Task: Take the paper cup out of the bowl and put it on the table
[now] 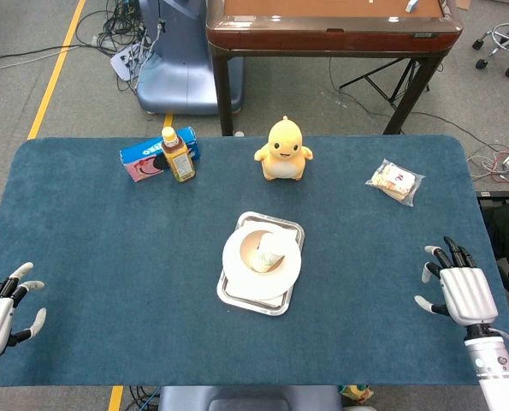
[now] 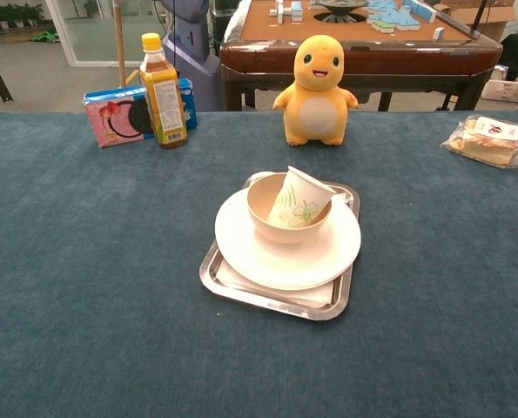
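Observation:
A white paper cup [image 1: 269, 253] [image 2: 299, 198] with a green leaf print leans tilted inside a cream bowl [image 1: 256, 242] [image 2: 264, 209]. The bowl sits on a white plate [image 1: 237, 267] [image 2: 241, 244], which rests on a metal tray [image 1: 247, 301] [image 2: 224, 280] at the table's centre. My left hand [image 1: 2, 310] hovers open at the near left edge of the table, fingers spread. My right hand [image 1: 459, 284] is open at the near right edge, fingers apart. Both hands are far from the cup and appear only in the head view.
At the back of the blue table [image 1: 109, 248] stand a yellow plush toy [image 1: 283, 150] [image 2: 318, 78], a juice bottle [image 1: 177, 154] [image 2: 162, 91], a cookie box [image 1: 143, 159] [image 2: 115, 113] and a bagged snack [image 1: 396, 181] [image 2: 492, 139]. A wooden table [image 1: 331, 30] stands behind.

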You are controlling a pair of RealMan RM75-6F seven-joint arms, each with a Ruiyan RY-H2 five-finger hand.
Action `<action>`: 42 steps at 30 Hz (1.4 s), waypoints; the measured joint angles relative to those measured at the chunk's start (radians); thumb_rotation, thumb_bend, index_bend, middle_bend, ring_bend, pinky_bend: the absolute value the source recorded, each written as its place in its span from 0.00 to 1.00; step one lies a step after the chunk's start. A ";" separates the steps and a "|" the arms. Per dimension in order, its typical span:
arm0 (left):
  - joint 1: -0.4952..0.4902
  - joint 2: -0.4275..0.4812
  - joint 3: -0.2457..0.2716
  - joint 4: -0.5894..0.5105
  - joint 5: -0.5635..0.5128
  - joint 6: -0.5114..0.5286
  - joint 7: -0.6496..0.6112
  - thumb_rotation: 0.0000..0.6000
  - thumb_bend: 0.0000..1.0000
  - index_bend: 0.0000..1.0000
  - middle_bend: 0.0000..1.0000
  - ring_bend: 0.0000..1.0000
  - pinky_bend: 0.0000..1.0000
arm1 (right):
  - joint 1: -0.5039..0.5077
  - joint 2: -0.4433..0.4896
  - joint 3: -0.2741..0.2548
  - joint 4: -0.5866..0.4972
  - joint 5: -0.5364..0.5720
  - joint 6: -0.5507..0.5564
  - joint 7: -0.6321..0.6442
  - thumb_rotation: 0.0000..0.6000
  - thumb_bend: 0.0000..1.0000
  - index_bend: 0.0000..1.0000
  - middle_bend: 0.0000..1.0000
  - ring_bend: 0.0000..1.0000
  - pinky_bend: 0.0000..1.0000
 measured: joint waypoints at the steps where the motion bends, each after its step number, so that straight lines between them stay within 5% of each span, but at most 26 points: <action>1: 0.001 0.001 0.000 0.000 0.000 0.002 -0.002 1.00 0.37 0.32 0.13 0.18 0.37 | 0.000 0.000 0.000 0.000 0.000 -0.002 -0.001 1.00 0.20 0.55 0.23 0.00 0.11; 16: 0.006 0.011 -0.003 0.001 -0.003 0.009 -0.024 1.00 0.37 0.32 0.13 0.18 0.37 | 0.029 -0.009 0.015 -0.013 -0.026 -0.050 0.035 1.00 0.20 0.55 0.23 0.03 0.11; 26: 0.018 0.020 -0.002 0.002 0.007 0.032 -0.044 1.00 0.37 0.32 0.13 0.18 0.37 | 0.148 -0.032 0.100 -0.098 -0.001 -0.132 -0.086 1.00 0.18 0.55 0.23 0.04 0.11; 42: 0.027 0.030 0.000 0.005 0.011 0.041 -0.067 1.00 0.37 0.32 0.13 0.18 0.37 | 0.375 -0.191 0.230 -0.153 0.287 -0.258 -0.345 1.00 0.12 0.55 0.19 0.04 0.11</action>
